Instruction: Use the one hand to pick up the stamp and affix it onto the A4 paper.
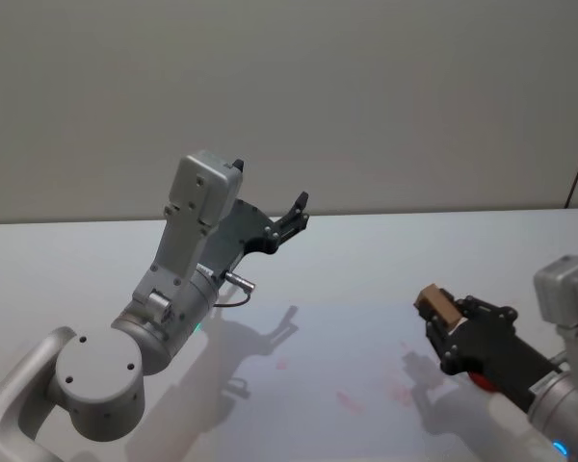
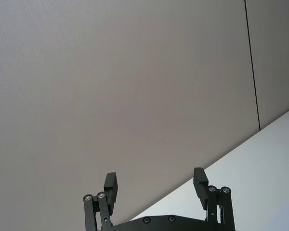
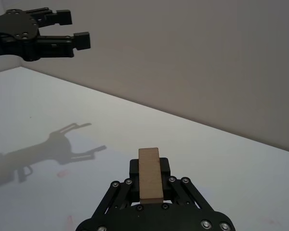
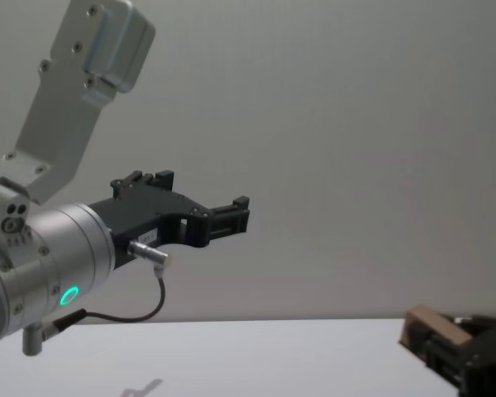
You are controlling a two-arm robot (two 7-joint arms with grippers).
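My right gripper [image 1: 443,320] hovers above the table at the front right, shut on the stamp [image 1: 436,306], a small tan wooden block. In the right wrist view the stamp [image 3: 150,174] stands out between the black fingers, and the chest view catches the stamp [image 4: 434,327] at its lower right. My left gripper [image 1: 294,218] is raised high over the table's middle-left. It is open with nothing between its fingers [image 2: 200,182]. I cannot tell the A4 paper's edges apart from the white surface.
Faint red marks [image 1: 349,399] lie on the white table [image 1: 366,260] in front of me, between the two arms. A plain grey wall stands behind the table's far edge. The left arm's shadow [image 3: 58,144] falls across the middle.
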